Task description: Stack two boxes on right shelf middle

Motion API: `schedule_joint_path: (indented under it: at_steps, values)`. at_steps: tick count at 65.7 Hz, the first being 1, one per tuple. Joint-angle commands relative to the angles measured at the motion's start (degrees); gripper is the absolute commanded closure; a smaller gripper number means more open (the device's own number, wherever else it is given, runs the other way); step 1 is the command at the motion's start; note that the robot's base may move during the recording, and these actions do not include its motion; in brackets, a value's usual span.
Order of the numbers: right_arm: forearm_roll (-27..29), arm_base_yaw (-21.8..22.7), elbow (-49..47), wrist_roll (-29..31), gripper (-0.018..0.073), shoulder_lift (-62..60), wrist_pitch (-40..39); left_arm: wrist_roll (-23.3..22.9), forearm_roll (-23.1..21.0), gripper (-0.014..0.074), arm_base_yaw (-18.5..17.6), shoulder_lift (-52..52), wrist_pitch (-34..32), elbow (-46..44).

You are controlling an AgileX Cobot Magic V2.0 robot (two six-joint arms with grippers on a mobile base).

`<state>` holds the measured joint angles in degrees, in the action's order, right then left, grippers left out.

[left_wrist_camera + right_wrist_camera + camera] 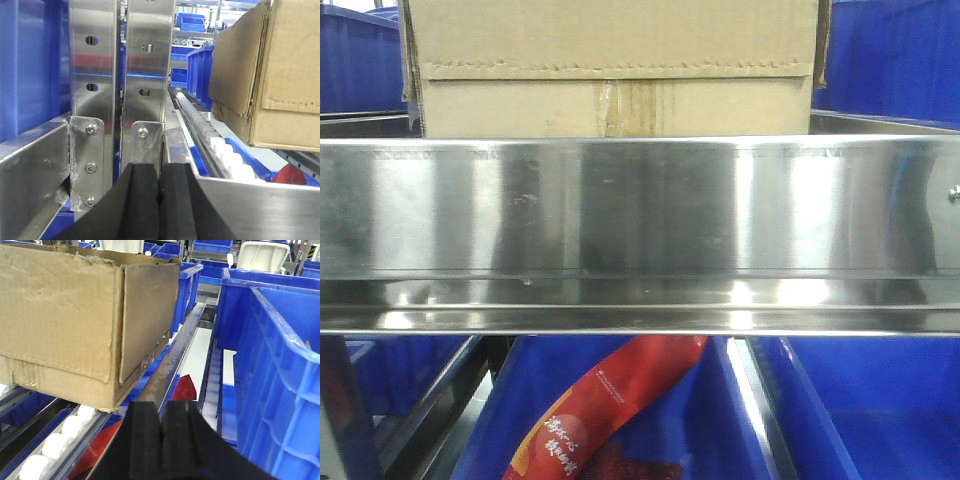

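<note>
A brown cardboard box [610,60] stands on the steel shelf, behind its shiny front rail [640,210]. Its flaps hang down outside, with a nearly straight edge and tape on the seam. In the left wrist view the box [280,75] is at the upper right, apart from my left gripper [160,172], which is shut and empty near the steel uprights. In the right wrist view the box [65,315] rests on white rollers [55,445], to the left of my right gripper [162,407], which is shut on nothing. I see one box only.
Blue plastic bins [880,60] flank the box, and one bin [280,365] stands close on the right. A red packet [610,410] lies in a bin on the level below. Perforated steel uprights [95,75] rise to the left of the box.
</note>
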<state>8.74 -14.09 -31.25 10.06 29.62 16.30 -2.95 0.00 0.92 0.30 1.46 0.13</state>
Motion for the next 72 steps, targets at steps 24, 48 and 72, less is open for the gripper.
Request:
schedule_joint_path:
  at_steps: [24, 48, 72]
  values:
    - [-0.55, 0.14, 0.02, 0.53, 0.0715, -0.22, -1.46, 0.28, 0.00, 0.0708, 0.17, -0.30, -0.94, -0.13]
    - [-4.02, 4.98, 7.01, -5.28, 0.0715, -6.82, -8.36, 0.28, 0.00, 0.0708, 0.17, -0.30, -0.94, -0.13]
    - [-5.57, 14.18, 25.72, -7.71, 0.0715, -25.63, -11.64, 0.28, 0.00, 0.0708, 0.17, -0.30, -0.94, -0.13]
